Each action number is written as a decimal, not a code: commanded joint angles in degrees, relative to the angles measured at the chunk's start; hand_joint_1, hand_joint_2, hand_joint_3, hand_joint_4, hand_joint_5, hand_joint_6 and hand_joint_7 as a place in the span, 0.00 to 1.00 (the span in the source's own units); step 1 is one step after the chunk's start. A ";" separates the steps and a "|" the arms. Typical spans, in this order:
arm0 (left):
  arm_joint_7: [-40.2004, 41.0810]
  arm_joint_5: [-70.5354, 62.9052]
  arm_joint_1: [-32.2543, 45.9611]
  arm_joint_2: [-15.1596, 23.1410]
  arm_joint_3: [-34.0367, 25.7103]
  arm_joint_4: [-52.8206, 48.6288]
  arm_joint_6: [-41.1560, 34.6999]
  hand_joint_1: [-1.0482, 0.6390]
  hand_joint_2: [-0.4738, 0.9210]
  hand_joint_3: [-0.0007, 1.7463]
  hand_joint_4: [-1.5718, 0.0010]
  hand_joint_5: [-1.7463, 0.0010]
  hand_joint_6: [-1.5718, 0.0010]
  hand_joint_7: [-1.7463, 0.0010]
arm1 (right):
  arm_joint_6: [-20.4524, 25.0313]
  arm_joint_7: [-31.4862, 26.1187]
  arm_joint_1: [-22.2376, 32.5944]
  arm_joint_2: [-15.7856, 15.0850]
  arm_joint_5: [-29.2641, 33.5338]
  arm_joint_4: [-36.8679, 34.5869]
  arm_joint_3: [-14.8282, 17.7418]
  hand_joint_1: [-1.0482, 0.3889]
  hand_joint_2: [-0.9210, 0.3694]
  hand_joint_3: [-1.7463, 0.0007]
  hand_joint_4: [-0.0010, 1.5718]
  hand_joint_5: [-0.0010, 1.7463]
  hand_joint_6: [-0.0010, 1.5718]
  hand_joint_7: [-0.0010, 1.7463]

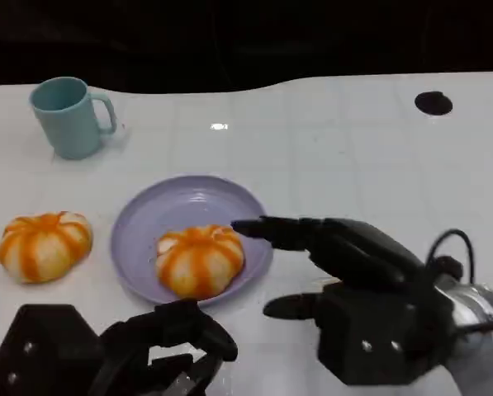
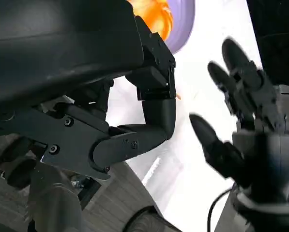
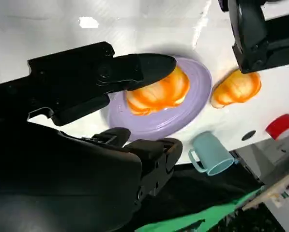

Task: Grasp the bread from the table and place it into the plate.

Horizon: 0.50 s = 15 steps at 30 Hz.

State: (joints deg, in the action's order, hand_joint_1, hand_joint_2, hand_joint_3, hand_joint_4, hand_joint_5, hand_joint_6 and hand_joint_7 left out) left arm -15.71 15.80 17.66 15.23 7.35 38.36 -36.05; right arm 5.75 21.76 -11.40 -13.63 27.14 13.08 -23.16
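Observation:
An orange-striped bread roll lies in the lilac plate, toward its near right side; it also appears as the roll on the plate in the right wrist view. A second striped roll sits on the table left of the plate, seen again as the roll. My right hand hovers just right of the plate, fingers spread and extended toward the roll, holding nothing. My left hand is low at the near edge, below the plate, fingers closed and empty.
A teal mug stands at the back left. A dark round hole marks the table's far right. In the right wrist view a red object stands on the table near its edge.

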 commanded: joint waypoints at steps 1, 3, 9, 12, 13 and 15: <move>-0.13 -0.21 -0.06 0.46 -0.21 -0.65 0.66 0.42 0.94 0.43 0.56 0.00 0.63 0.14 | -4.42 -2.18 5.05 -3.00 -1.77 3.31 3.56 0.38 0.00 0.91 0.35 0.28 0.36 0.10; -0.08 -0.38 -0.15 0.56 -0.09 -0.67 0.69 0.42 0.94 0.42 0.56 0.00 0.62 0.14 | -6.50 -3.26 7.55 -3.98 -2.28 4.40 5.18 0.38 0.00 0.93 0.39 0.33 0.41 0.11; 0.08 -0.36 -0.23 0.68 -0.32 -0.54 0.30 0.42 0.95 0.41 0.57 0.00 0.62 0.14 | -11.29 -5.11 13.72 -6.49 -3.72 6.72 9.44 0.48 0.01 0.97 0.42 0.49 0.51 0.15; -0.24 -0.25 -0.39 0.73 -0.50 -1.18 0.69 0.42 0.96 0.39 0.57 0.00 0.62 0.15 | -13.47 -5.81 16.65 -7.33 -4.69 7.90 11.77 0.59 0.01 0.96 0.45 0.56 0.57 0.18; -0.47 -0.12 -0.43 0.70 -0.55 -1.48 1.02 0.42 0.96 0.38 0.56 0.00 0.62 0.15 | -14.09 -6.17 17.60 -7.49 -4.95 8.30 12.55 0.61 0.01 0.95 0.45 0.59 0.59 0.19; -0.72 0.12 -0.49 0.64 -0.62 -1.83 1.35 0.42 0.97 0.37 0.56 0.00 0.62 0.16 | -14.66 -6.45 18.72 -7.65 -5.11 8.84 13.48 0.65 0.05 0.85 0.46 0.69 0.60 0.27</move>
State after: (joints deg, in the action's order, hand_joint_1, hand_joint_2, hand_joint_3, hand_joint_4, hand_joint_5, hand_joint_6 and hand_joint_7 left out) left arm -15.75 15.78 17.07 15.33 7.25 37.16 -35.63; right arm -7.67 16.18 5.78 -20.27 22.99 20.67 -11.56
